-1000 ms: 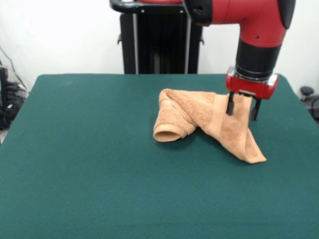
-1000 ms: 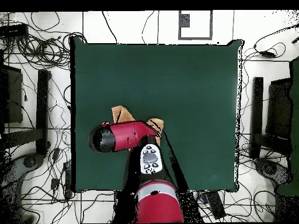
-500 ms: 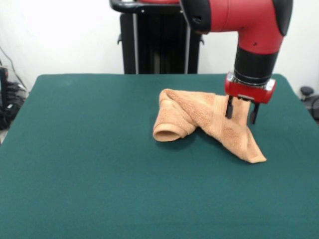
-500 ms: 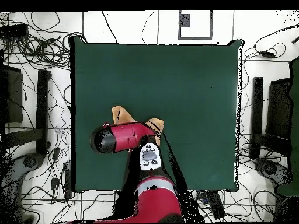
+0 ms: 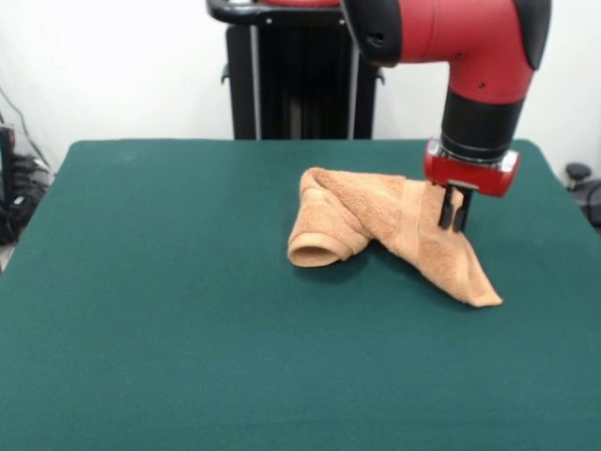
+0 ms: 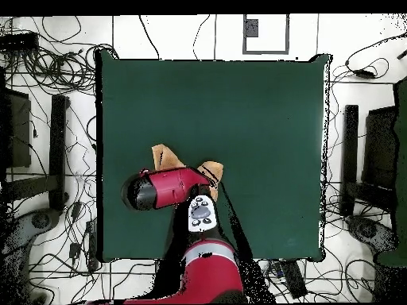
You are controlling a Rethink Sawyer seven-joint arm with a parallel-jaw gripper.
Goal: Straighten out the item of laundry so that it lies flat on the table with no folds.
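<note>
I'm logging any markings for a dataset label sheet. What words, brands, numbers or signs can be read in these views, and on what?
None can be read.
Towel: no legible tag or label shows.
Arm: plain red and black, no lettering visible.
Table: bare green, no markings.

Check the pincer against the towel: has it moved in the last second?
Yes. The pincer stayed over the same upper right part of the towel without travelling across the table, but its fingers, spread apart a second ago, have closed on the cloth.
</note>
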